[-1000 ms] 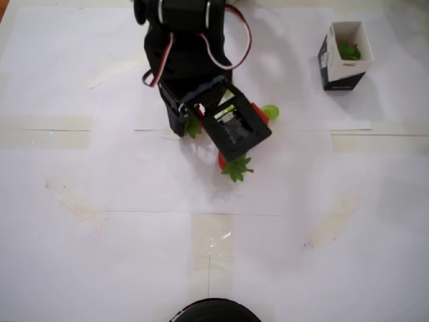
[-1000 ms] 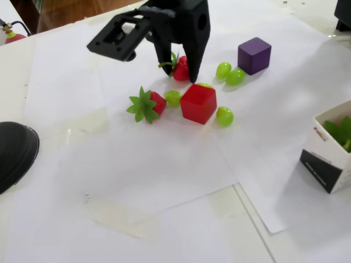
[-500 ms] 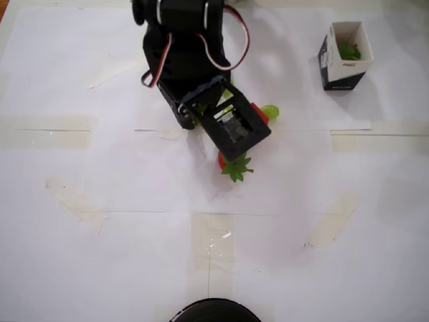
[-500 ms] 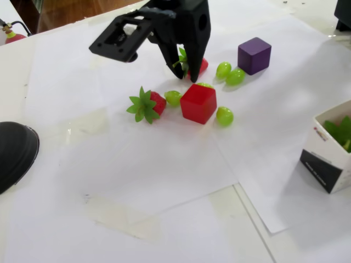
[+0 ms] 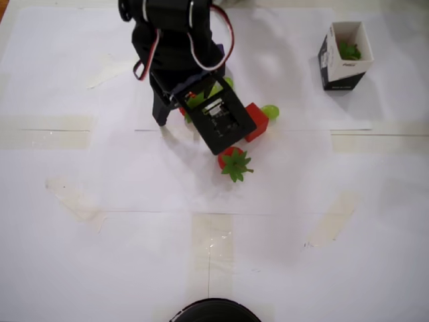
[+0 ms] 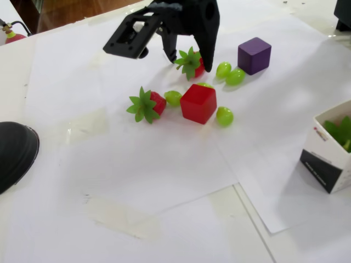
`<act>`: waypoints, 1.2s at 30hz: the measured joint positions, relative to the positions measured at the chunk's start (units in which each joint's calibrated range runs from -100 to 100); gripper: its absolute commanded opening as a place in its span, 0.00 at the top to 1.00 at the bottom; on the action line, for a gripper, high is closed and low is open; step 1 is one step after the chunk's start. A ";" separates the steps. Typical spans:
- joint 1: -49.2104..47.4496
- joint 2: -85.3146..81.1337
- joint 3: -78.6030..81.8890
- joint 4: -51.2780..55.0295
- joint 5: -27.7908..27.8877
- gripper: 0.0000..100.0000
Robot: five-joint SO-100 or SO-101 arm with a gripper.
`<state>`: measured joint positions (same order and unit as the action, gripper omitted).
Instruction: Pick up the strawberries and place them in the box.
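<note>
Fixed view: glossy red strawberry [image 6: 193, 64], spiky green top, between black gripper [image 6: 189, 59] fingers.

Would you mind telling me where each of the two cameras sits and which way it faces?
Overhead view: sits above the table, looking straight down; the black arm enters from the top edge, hiding one of the gripper's tips.
Fixed view: stands raised above the table's side, looking obliquely down; the gripper hangs at the top, around a strawberry.
Both show the red cube, the lying strawberry and the box.
</note>
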<state>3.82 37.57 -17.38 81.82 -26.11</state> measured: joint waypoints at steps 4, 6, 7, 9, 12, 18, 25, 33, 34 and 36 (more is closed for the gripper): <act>0.30 0.00 0.00 0.08 0.10 0.73; 0.60 0.00 0.00 0.08 -0.05 0.75; 0.67 0.00 0.00 0.08 -0.05 0.75; 0.67 0.00 0.00 0.08 -0.05 0.77; 0.60 0.00 0.00 0.08 -0.05 0.79; 0.60 0.00 0.00 -0.08 -0.88 0.80; -0.52 0.00 0.00 -0.55 -1.66 0.80; -0.67 0.00 0.00 -0.71 -2.15 0.86; -0.67 0.00 0.00 -0.71 -2.15 0.86; -0.67 0.00 0.00 -1.11 -2.15 0.88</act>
<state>3.15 37.57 -17.38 80.71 -28.25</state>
